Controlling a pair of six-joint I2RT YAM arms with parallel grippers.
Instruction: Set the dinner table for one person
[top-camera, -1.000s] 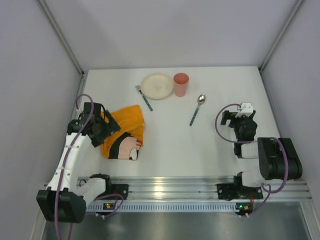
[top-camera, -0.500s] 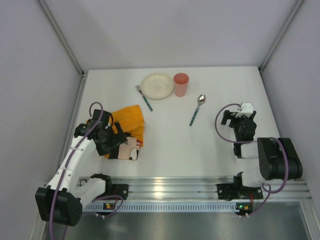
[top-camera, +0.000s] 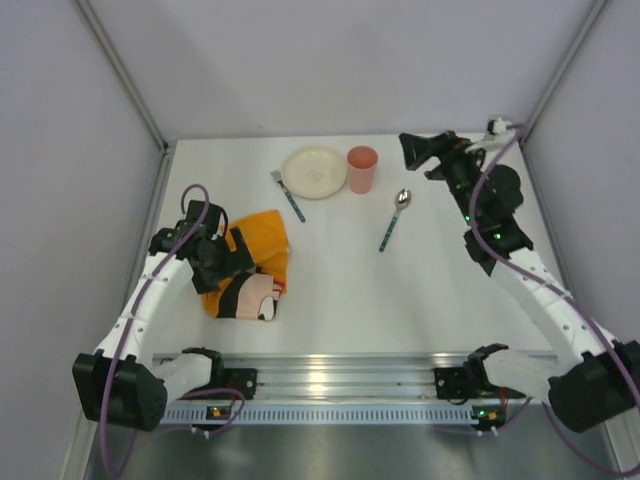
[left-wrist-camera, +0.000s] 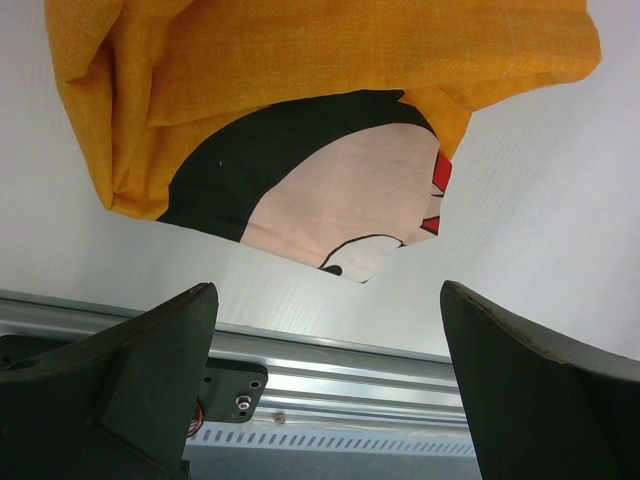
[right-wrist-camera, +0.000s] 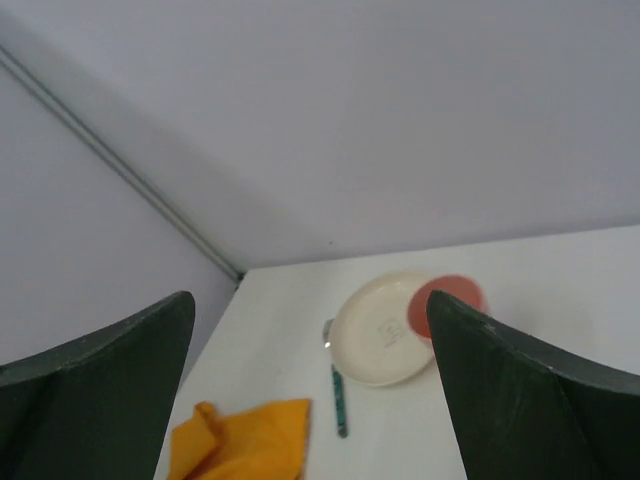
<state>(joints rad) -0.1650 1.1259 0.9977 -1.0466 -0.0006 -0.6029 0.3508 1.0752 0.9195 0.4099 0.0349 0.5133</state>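
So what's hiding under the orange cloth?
The cloth lies crumpled on the white table, and only bare table shows around its edges. Whatever might be beneath the folds is covered, so I cannot tell.

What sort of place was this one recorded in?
Probably a lab robot cell, not a real dining room: plain grey panel walls enclose a white tabletop, an aluminium mounting rail runs along its near edge, and a plate and cup are set out.
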